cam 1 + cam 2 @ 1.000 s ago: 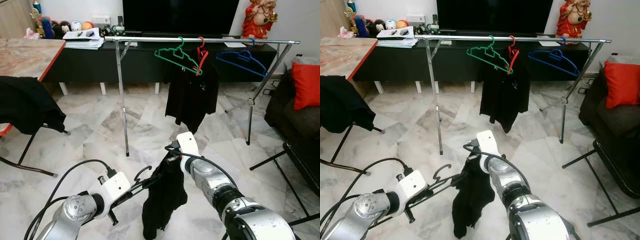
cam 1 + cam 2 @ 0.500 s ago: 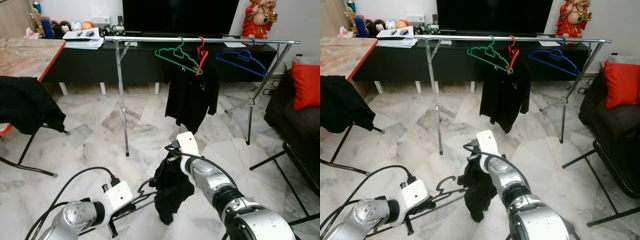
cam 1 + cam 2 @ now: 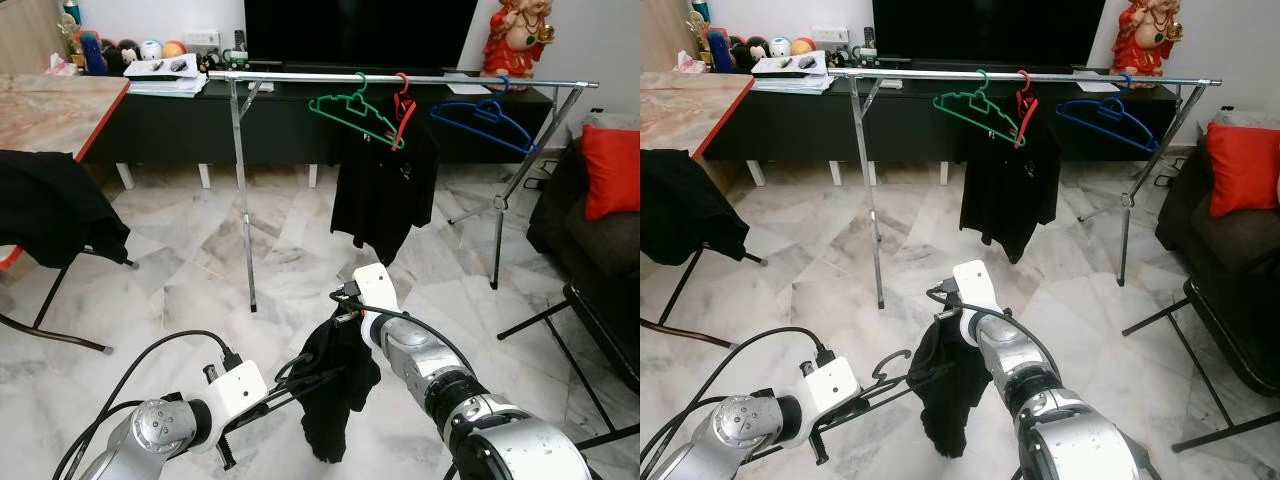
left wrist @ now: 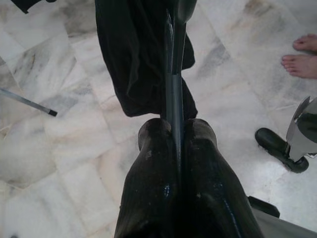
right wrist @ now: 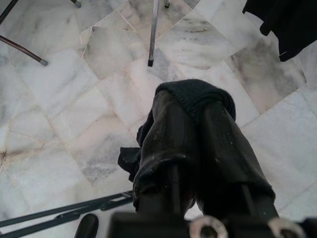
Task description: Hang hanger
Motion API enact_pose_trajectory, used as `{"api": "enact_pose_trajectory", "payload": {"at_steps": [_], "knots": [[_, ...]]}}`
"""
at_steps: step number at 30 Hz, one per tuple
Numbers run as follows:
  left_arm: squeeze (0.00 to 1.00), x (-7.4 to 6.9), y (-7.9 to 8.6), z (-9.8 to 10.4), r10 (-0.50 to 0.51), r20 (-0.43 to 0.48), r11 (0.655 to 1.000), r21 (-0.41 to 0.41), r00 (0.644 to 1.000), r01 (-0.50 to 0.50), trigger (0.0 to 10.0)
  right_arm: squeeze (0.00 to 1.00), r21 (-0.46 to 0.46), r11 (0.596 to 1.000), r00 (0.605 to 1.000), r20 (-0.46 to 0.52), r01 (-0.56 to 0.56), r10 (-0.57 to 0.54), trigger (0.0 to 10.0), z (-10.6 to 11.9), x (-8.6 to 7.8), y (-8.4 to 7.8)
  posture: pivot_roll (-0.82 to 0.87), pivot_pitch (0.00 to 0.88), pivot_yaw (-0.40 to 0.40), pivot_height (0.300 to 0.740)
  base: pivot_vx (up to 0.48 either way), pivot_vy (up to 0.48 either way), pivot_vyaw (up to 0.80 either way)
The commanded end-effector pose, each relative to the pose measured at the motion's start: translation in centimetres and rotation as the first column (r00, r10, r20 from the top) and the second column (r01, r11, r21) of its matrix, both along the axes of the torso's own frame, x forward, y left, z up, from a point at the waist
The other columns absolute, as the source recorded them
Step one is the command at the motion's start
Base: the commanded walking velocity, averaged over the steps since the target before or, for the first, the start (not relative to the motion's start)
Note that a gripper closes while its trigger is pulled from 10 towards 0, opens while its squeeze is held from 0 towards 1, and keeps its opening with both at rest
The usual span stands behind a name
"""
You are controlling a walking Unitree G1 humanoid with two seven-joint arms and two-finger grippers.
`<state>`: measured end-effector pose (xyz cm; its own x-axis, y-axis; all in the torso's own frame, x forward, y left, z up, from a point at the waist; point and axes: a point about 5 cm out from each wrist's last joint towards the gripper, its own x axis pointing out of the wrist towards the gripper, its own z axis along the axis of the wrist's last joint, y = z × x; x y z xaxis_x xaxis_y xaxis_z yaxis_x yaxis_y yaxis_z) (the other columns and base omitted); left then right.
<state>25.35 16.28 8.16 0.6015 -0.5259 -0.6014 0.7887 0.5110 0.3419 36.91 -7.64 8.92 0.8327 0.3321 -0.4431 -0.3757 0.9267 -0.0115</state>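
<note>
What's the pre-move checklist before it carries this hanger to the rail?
1. Left gripper jaws clamped on black hanger: ok.
2. Right gripper jaws pinching black garment: ok.
3. Garment seated on hanger shoulders: not ok, it hangs bunched.
4. Free stretch on rail beside green hanger: ok.
5. Hanger hook unobstructed: ok.
6. Person's bare feet close by: not ok.
</note>
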Motion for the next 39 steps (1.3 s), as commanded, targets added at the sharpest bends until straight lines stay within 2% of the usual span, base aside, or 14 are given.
{"api": "enact_pose_trajectory", "payload": {"at_steps": [1, 8, 15, 29, 36, 39], "knots": [[0.0, 0.1, 0.3, -0.2, 0.005, -0.011, 1.0, 0.027, 1.0, -0.005, 10.0, 0.0, 0.001, 1.0, 0.999, 0.041, -0.002, 0.002, 10.0, 1.3, 0.7, 0.0, 0.15, 0.079, -0.11, 0.74, 0.0, 0.0, 0.0], [0.0, 0.1, 0.8, -0.8, 0.036, -0.013, 0.997, 0.071, 0.999, -0.035, 10.0, 0.0, 0.003, 1.0, 0.999, 0.043, -0.008, 0.008, 10.0, 1.4, 0.7, 0.1, 0.15, 0.079, -0.112, 0.74, 0.0, 0.0, 0.0], [0.0, 0.8, 1.0, -0.6, 0.082, 0.034, 0.994, 0.068, 0.996, -0.084, 10.0, 0.0, 0.003, 1.0, 0.999, 0.044, -0.017, 0.016, 10.0, 1.5, 0.7, 0.2, 0.15, 0.079, -0.114, 0.74, 0.0, 0.0, 0.0], [0.0, 1.3, 0.4, -0.5, 0.099, 0.058, 0.995, 0.029, 0.993, -0.1, 10.0, 0.0, 0.003, 1.0, 0.999, 0.042, -0.027, 0.027, 10.0, 1.5, 0.7, 0.3, 0.15, 0.079, -0.117, 0.74, 0.0, 0.0, 0.0], [0.0, 1.6, -0.5, -0.2, 0.119, 0.063, 0.992, -0.052, 0.991, -0.116, 10.0, 0.0, 0.007, 1.0, 0.999, 0.044, -0.028, 0.028, 10.0, 1.5, 0.7, 0.4, 0.14, 0.077, -0.116, 0.74, 0.0, 0.0, 0.0], [0.0, 1.6, -0.7, -0.2, 0.114, 0.056, 0.992, -0.06, 0.992, -0.11, 10.0, 0.0, 0.007, 1.0, 0.999, 0.043, -0.028, 0.027, 10.0, 1.5, 0.7, 0.5, 0.15, 0.076, -0.115, 0.74, 0.0, 0.0, 0.0]]}}
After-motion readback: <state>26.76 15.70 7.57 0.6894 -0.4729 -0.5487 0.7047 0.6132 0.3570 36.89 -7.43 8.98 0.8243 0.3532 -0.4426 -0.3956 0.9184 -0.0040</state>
